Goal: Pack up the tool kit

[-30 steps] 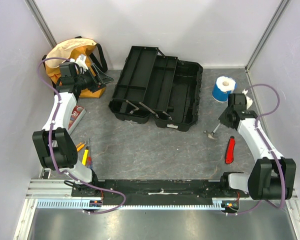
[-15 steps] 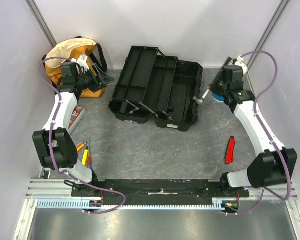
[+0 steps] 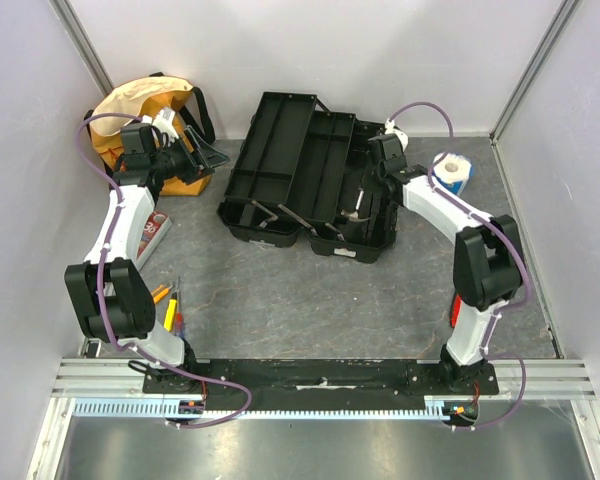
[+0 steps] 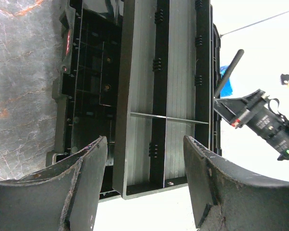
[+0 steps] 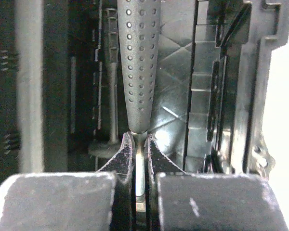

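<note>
The large black plastic toolbox (image 3: pixel 280 150), open at upper centre, looks rigid but loose-hinged: take its outer edge with your released left pincer (image 4: pixel 144 142), your right pincer (image 5: pixel 138 139) being clenched on a grey dimpled-handled tool (image 5: pixel 138 62).

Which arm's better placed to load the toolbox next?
Right: the right gripper is shut on a dimple-gripped tool over the open tool kit; left gripper is open and empty, beside the fabric bag.

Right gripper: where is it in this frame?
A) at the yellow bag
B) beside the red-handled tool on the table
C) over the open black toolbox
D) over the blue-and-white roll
C: the right gripper, shut on a dotted-grip tool, sits over the inside of the open toolbox.
</note>
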`<state>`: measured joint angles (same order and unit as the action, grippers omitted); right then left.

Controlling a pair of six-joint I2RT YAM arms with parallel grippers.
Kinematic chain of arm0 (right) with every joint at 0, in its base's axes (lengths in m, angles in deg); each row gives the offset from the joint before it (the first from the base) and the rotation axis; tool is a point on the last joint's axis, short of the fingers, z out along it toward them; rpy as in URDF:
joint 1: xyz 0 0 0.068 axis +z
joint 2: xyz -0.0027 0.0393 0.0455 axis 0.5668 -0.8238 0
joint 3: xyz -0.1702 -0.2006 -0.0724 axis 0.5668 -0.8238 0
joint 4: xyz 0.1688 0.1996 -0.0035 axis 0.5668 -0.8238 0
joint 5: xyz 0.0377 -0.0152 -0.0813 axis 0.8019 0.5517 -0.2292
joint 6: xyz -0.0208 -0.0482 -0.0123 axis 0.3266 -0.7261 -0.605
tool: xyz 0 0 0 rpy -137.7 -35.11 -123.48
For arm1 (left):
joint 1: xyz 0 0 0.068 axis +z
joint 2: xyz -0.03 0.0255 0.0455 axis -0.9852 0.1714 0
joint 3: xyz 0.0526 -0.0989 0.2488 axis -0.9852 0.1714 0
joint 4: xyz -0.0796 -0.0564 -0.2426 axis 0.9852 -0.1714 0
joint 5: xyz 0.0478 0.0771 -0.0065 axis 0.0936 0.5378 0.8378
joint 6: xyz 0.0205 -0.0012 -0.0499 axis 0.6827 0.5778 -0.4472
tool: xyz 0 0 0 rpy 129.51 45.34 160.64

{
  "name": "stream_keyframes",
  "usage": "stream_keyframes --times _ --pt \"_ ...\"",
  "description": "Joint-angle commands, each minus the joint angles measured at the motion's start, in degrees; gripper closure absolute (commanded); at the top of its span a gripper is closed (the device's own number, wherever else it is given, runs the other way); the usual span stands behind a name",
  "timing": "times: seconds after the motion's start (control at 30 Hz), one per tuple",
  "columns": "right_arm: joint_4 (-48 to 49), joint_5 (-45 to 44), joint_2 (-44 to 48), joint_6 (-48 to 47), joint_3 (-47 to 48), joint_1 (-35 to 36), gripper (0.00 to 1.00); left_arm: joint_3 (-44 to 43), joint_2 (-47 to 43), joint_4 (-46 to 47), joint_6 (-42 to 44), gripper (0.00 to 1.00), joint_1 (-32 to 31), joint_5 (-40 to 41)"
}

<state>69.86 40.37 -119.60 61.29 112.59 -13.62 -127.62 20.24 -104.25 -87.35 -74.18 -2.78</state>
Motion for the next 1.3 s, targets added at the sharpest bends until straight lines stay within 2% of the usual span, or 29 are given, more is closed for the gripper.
stream_keyframes --times 0.0,0.2,0.4,0.53,0.63,0.73,1.0,1.17,1.27 --pt "4.15 -3.30 -5.38 -4.08 6.74 0.28 1.00 -0.21 -2.34 0.25 0.80 0.30 -0.16 -0.54" --pt "4.15 -5.32 -16.28 -6.72 13.33 0.63 1.00 -0.03 -2.52 0.07 0.62 0.30 -0.16 -0.89" --pt "3.63 -8.04 -21.65 -6.90 16.41 0.63 0.98 -0.21 -2.69 -0.37 0.80 0.30 -0.16 -0.72" --pt "1.79 -8.57 -24.55 -6.81 19.58 0.54 0.74 -0.64 -2.08 -0.72 0.98 0.30 -0.16 -0.72" --pt "1.25 -9.01 -24.64 -6.20 20.55 0.63 0.62 -1.08 -1.82 -1.07 0.98 0.30 -0.16 -0.80" --pt "1.16 -9.72 -22.89 -5.49 20.64 0.63 0.54 -1.26 -1.82 -1.16 0.98 0.30 -0.16 -0.89" --pt "-0.59 -9.98 -10.16 -3.65 17.40 0.10 0.53 -1.44 -1.81 -1.16 0.98 0.30 -0.16 -1.07" --pt "-4.80 -9.81 1.62 0.56 9.32 -3.41 0.49 -1.00 -1.82 -1.16 0.98 0.30 -0.16 -1.07" --pt "-7.44 -7.70 8.47 3.73 2.12 -8.58 0.45 -0.91 -1.64 -1.07 1.06 0.30 -0.15 -1.07"
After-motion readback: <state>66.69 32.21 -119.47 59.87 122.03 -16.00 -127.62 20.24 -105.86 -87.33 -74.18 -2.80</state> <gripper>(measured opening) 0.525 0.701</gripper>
